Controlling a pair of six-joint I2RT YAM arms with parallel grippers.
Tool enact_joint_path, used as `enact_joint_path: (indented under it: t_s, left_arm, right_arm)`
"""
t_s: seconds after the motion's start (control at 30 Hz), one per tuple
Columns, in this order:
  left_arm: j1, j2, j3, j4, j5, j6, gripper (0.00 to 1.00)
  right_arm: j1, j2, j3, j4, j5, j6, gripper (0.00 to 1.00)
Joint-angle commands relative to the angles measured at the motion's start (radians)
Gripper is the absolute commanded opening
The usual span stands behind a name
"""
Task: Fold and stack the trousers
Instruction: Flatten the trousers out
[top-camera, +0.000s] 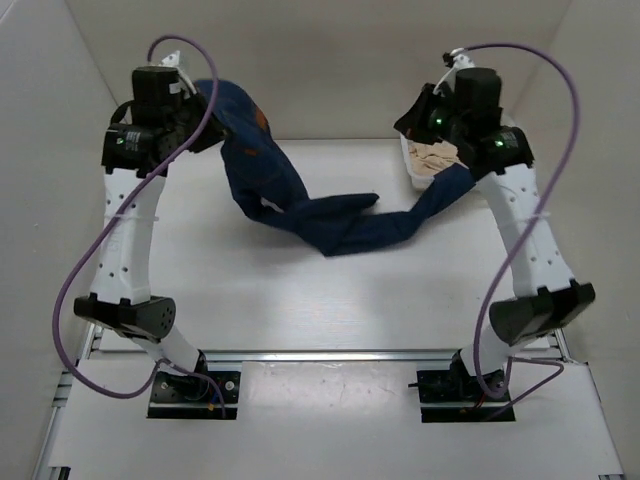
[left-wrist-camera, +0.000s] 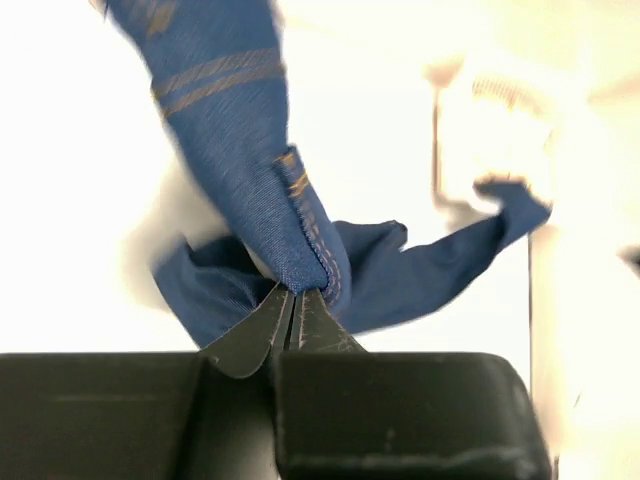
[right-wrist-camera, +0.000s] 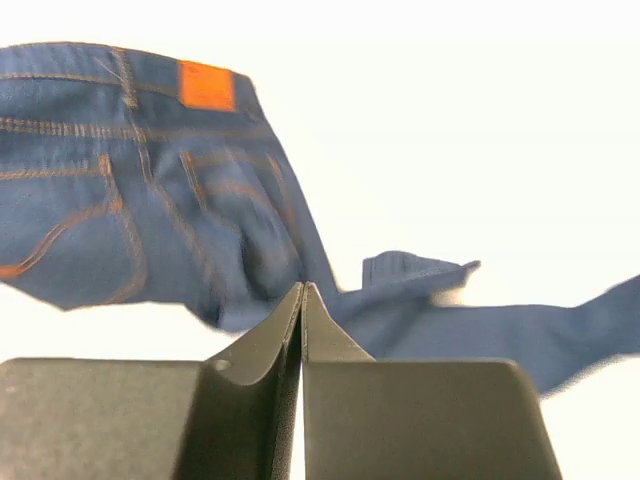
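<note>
Right now my left tool (left-wrist-camera: 295, 300) is pinching a folded, seamed edge of the dark navy-blue denim trousers (top-camera: 330, 225), the fingertips clamped on the cloth with its orange stitching just above them. From the overhead view that end of the trousers hangs lifted at the far left. The small bright orange leather waistband patch (right-wrist-camera: 207, 85) faces out there. The fabric drops from that point to the pale worktop (top-camera: 300, 310), where the middle of the legs lies bunched near the centre. One leg then runs off to the far right, toward my right arm.

My right tool (right-wrist-camera: 303, 292) has its fingers pressed flat together. I cannot tell from its own camera whether any denim is caught between them; the seat and back pockets of the trousers show beyond the tips, blurred.

What crowds the right side is a white open bin (top-camera: 409, 165) holding crumpled beige cloth (top-camera: 435, 155), just beside the right wrist. The trouser leg crosses its near corner. Purple cables (top-camera: 70, 290) loop out from both arms, clear of the denim. White walls (top-camera: 40, 150) close in the worktop at the left, the right and the far side.
</note>
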Motion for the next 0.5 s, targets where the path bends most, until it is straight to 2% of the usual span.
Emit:
enact_joint_path:
  t_s: [0.0, 0.1, 0.13, 0.23, 0.27, 0.33, 0.37, 0.43, 0.47]
  left_arm:
    - [0.037, -0.093, -0.004, -0.021, 0.043, -0.009, 0.1]
    - [0.064, -0.235, -0.234, 0.059, 0.043, -0.043, 0.1]
    - [0.064, -0.271, -0.359, 0.081, 0.019, -0.058, 0.1]
    - [0.064, -0.36, -0.489, 0.122, -0.017, -0.074, 0.1]
    - [0.064, -0.36, -0.516, 0.122, -0.026, -0.074, 0.1]
    - [0.075, -0.36, -0.517, 0.11, -0.026, -0.063, 0.1]
    - [0.075, -0.36, -0.508, 0.101, -0.037, -0.063, 0.1]
    - [0.075, -0.371, -0.474, 0.089, -0.061, -0.052, 0.1]
    - [0.075, -0.371, -0.474, 0.072, -0.061, -0.052, 0.1]
  right_arm:
    - [0.008, -0.092, 0.059, -0.105, 0.054, -0.075, 0.0]
    - [0.008, -0.227, -0.124, -0.094, 0.082, -0.098, 0.0]
    - [0.008, -0.291, -0.263, -0.075, 0.069, -0.098, 0.0]
    - [0.008, -0.363, -0.473, -0.038, 0.022, -0.06, 0.01]
    - [0.008, -0.363, -0.59, -0.024, -0.006, -0.046, 0.22]
    - [0.008, -0.363, -0.687, 0.052, -0.13, -0.01, 0.63]
    - [0.008, -0.351, -0.752, 0.083, -0.161, 0.039, 0.87]
    - [0.021, -0.281, -0.781, 0.163, -0.205, 0.104, 0.98]
    - [0.033, -0.281, -0.782, 0.183, -0.205, 0.119, 1.0]
